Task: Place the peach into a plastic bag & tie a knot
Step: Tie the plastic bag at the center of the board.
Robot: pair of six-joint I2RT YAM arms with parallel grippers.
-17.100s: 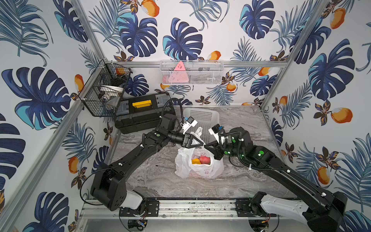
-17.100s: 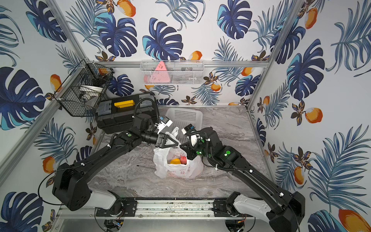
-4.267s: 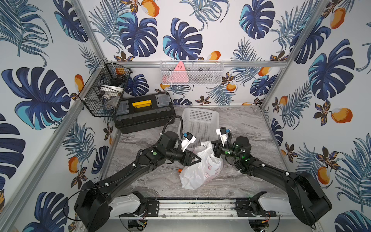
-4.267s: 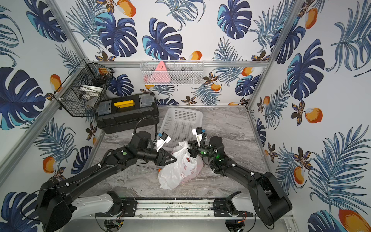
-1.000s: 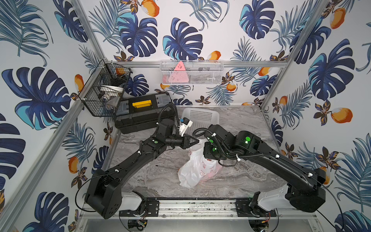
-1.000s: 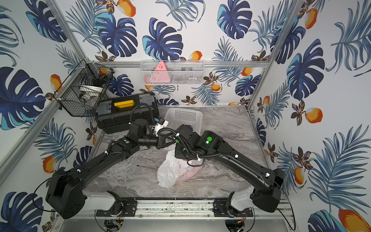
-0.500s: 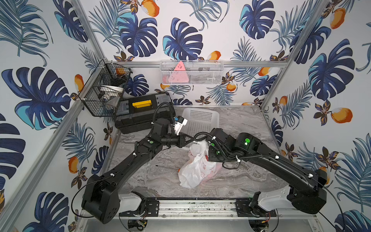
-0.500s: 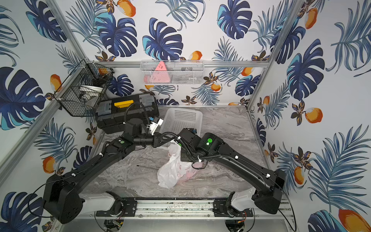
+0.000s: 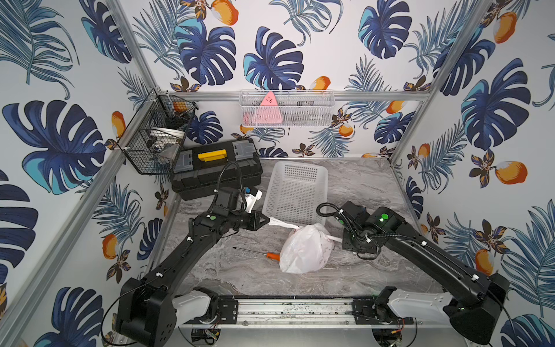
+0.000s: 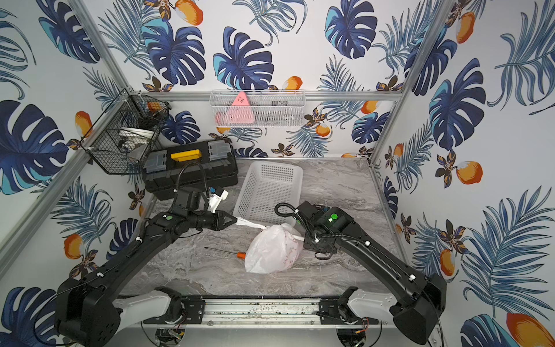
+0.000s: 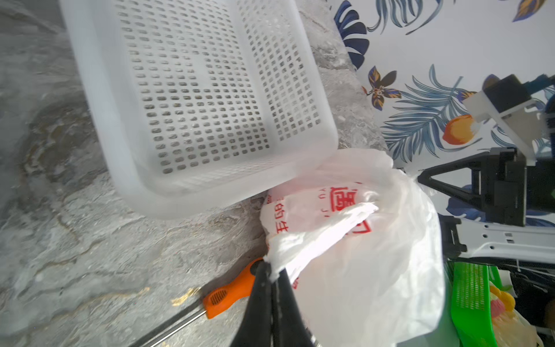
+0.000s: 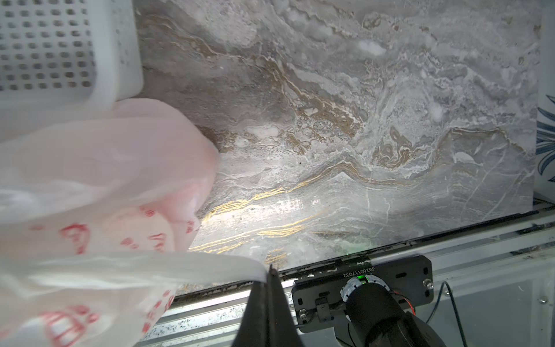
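The plastic bag (image 9: pixel 306 251) (image 10: pixel 271 251) lies bulging on the marble table in front of the basket. My left gripper (image 9: pixel 268 220) (image 10: pixel 235 220) is shut on one twisted white handle (image 9: pixel 283 223), stretched taut from the bag's top. In the left wrist view the gripper (image 11: pixel 271 270) pinches that handle (image 11: pixel 318 237). My right gripper (image 9: pixel 342 239) (image 10: pixel 304 238) is shut on the other handle (image 12: pixel 180 264), on the bag's right side, with its jaws (image 12: pixel 268 273) pressed together. The handles meet in a bunched twist on top; a knot cannot be made out. The peach is hidden inside; only a pink tint shows through.
A white perforated basket (image 9: pixel 295 192) (image 11: pixel 195 90) stands just behind the bag, touching it. An orange-handled screwdriver (image 9: pixel 272 255) (image 11: pixel 231 293) lies left of the bag. A black toolbox (image 9: pixel 216 168) sits at the back left, under a wire basket (image 9: pixel 156 141) on the wall.
My right gripper closed on a handle and moved right from above the bag. My left gripper drew back to the left. The two handles now stretch apart.
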